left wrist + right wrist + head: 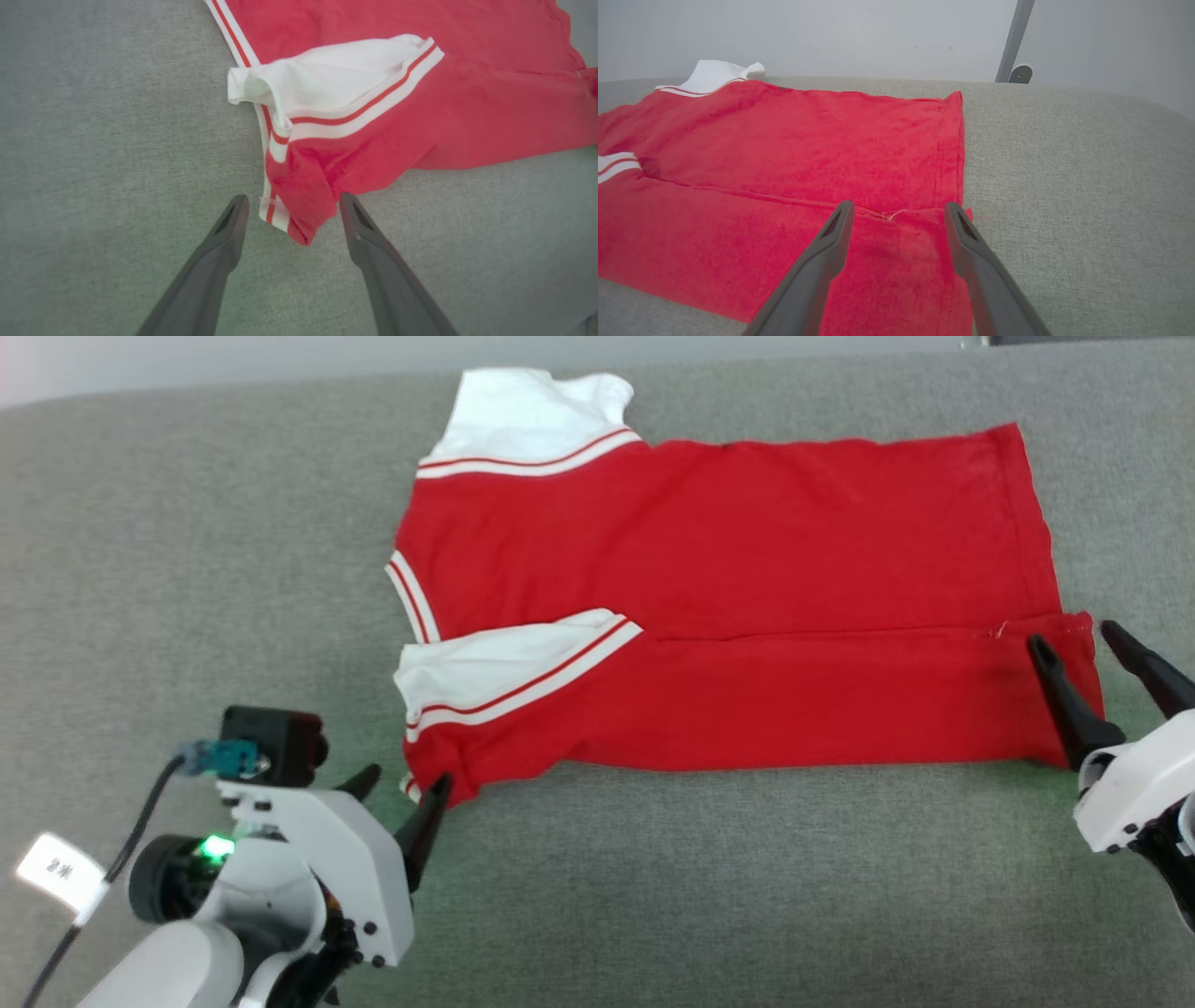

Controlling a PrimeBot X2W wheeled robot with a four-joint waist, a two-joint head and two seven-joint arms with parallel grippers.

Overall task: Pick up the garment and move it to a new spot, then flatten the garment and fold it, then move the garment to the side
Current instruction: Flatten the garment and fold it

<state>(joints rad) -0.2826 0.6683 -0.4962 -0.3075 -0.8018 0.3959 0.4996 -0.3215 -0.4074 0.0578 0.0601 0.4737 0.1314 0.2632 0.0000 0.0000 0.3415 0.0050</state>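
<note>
on the grey cushion, toward its far edge and about midway along, the shirt lies spread flat, neck end to my left and hem to my right. its near long side is folded up over the body, so a straight fold edge runs along the red from the near sleeve to the hem. that sleeve lies white on top of the red, its striped trim showing; the far sleeve sticks out toward the cushion's far edge. my left pincer is spread wide at the shirt's near left corner, and in my left wrist view the rumpled striped corner sits between the two fingers, neither one pressing it. my right pincer is wide too, at the near right corner by the hem: one finger is over the red cloth, the other at the hem's edge, and the end of the fold line sits between their tips. it grips nothing. whether either pincer touches the cushion i cannot tell. beyond the cushion's far edge my right wrist view shows a pale wall and a grey post.
</note>
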